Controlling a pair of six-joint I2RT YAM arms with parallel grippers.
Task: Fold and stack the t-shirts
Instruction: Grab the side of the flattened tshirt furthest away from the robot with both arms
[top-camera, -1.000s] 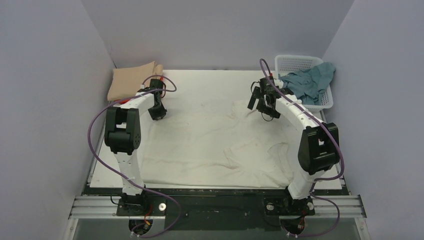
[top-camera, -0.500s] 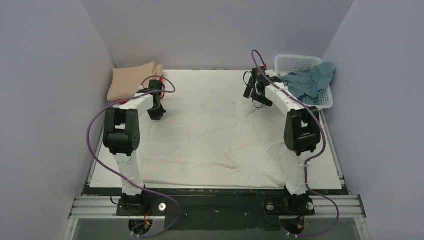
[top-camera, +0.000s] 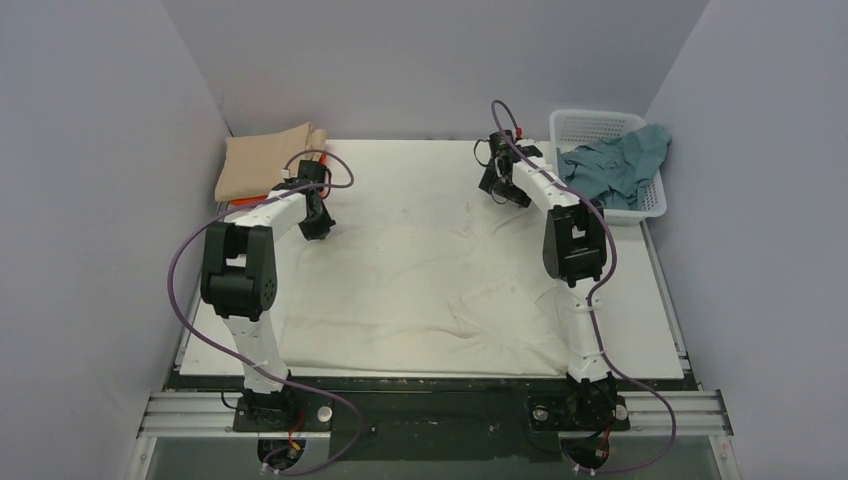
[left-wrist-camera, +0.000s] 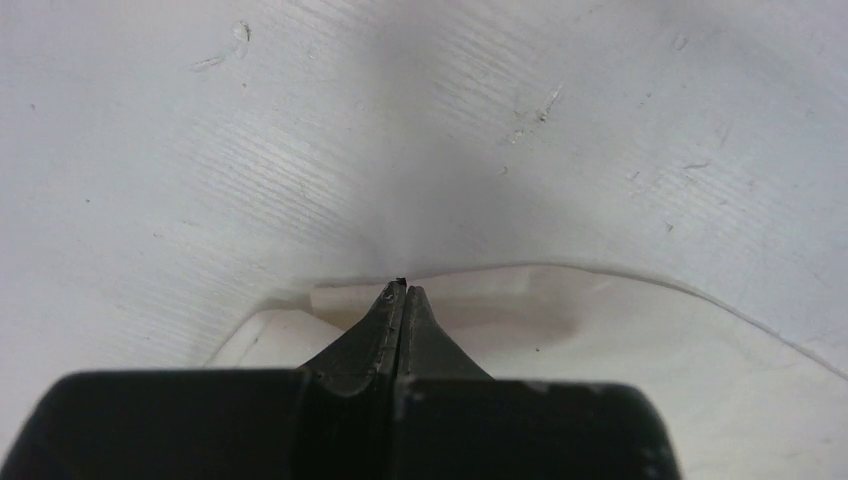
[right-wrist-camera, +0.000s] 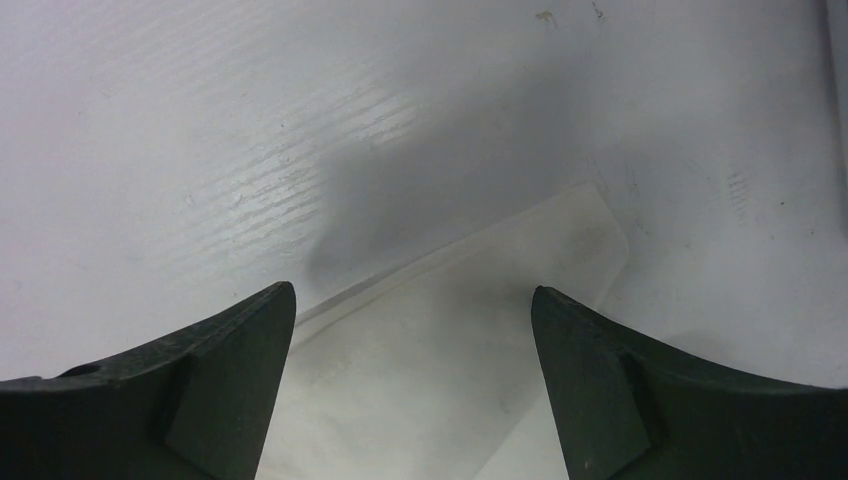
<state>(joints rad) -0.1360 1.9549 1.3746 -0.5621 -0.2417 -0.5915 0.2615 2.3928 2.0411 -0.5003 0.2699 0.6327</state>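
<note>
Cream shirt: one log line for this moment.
left gripper: shut at cream shirt far edge | right gripper: open over far-right corner | teal shirt: in basket | tan shirt: folded, far-left

The cream-white t-shirt (top-camera: 420, 290) is soft matt wrinkled cloth, the table (top-camera: 655, 330) scuffed and smooth, the basket (top-camera: 590, 118) plastic lattice.

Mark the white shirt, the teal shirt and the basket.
white shirt (top-camera: 420, 290): top view, flat middle of the cloth.
teal shirt (top-camera: 610, 168): top view, bunched middle.
basket (top-camera: 595, 125): top view, far lattice wall.
</note>
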